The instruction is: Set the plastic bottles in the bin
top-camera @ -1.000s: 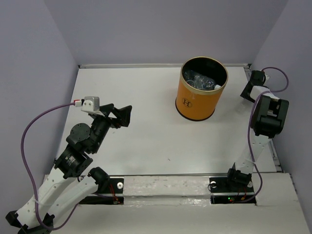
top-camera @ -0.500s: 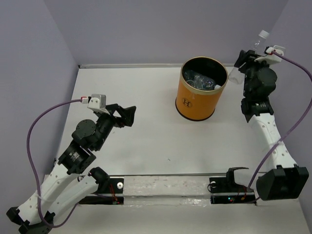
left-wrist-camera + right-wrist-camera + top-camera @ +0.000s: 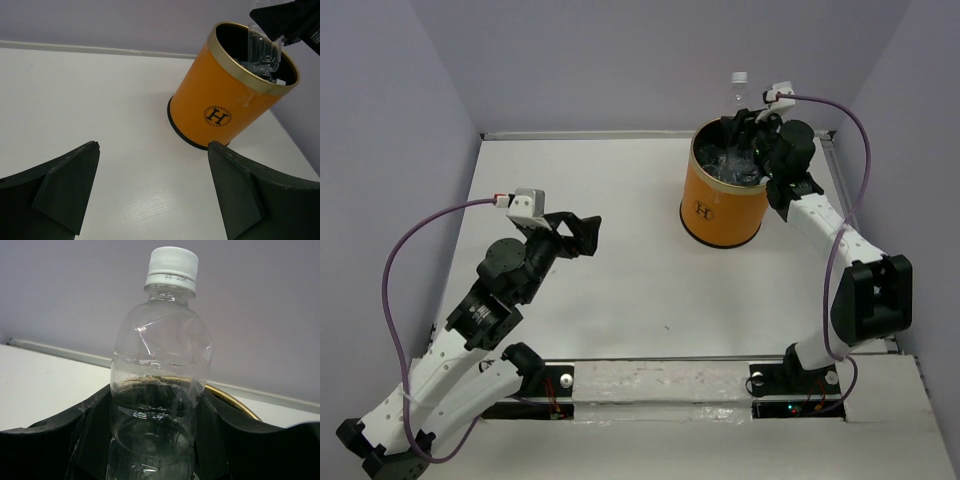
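The orange bin (image 3: pixel 724 200) with a pale rim and black "H" logo stands at the back right of the table; it also shows in the left wrist view (image 3: pixel 225 107). Several clear plastic bottles (image 3: pixel 725 163) lie inside it. My right gripper (image 3: pixel 746 125) is shut on a clear plastic bottle (image 3: pixel 159 370) with a white cap (image 3: pixel 739 78), held upright over the bin's far rim (image 3: pixel 235 400). My left gripper (image 3: pixel 582 233) is open and empty, high over the table left of the bin, facing it.
White table (image 3: pixel 620 280) enclosed by purple walls (image 3: pixel 620 60) at the back and both sides. Metal rail (image 3: pixel 650 385) along the near edge by the arm bases.
My right arm swung left from the right wall to above the bin, carrying the bottle. My left gripper shifted slightly right.
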Motion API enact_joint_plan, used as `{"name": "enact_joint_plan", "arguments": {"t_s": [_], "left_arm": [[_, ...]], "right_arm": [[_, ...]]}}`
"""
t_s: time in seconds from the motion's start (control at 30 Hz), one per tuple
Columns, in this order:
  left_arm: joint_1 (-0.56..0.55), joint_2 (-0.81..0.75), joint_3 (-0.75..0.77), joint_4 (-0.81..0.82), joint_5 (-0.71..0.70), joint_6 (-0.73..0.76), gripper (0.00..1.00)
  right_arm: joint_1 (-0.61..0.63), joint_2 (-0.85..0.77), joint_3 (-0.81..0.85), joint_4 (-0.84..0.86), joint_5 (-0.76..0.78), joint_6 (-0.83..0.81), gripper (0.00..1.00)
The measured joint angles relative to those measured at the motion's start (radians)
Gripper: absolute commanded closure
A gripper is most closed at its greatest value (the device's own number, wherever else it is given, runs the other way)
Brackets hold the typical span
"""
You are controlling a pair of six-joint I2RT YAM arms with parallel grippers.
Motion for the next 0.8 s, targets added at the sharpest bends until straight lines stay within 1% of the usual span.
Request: {"name": "enact_joint_plan", "arguments": {"t_s": [0.1, 0.2, 0.37, 0.43, 0.5, 0.63, 0.8], "left_arm": [[0.001, 0.012, 0.0, -0.001, -0.003, 0.0, 0.01], [0.008, 0.018, 0.0, -0.001, -0.003, 0.0, 0.01], [0.016, 0.019, 0.0, -0.001, -0.003, 0.0, 0.01], [0.019, 0.019, 0.0, -0.001, -0.003, 0.0, 0.01], [0.019, 0.019, 0.0, -0.001, -0.003, 0.0, 0.01], [0.019, 0.02, 0.0, -0.001, -0.003, 0.0, 0.01], [0.026, 0.019, 0.0, -0.001, -0.003, 0.001, 0.01]], "right_arm": [[0.01, 0.01, 0.006, 0.0, -0.059, -0.021, 0.55], [0.008, -0.04, -0.023, -0.005, -0.076, -0.05, 0.5], [0.007, -0.097, -0.103, 0.0, -0.084, -0.08, 0.5], [0.011, -0.097, -0.121, 0.01, -0.066, -0.098, 0.51], [0.018, -0.095, -0.123, 0.029, -0.016, -0.141, 0.53], [0.021, -0.05, -0.125, 0.154, 0.089, -0.266, 0.54], [0.019, 0.079, -0.112, 0.364, 0.196, -0.418, 0.54]]}}
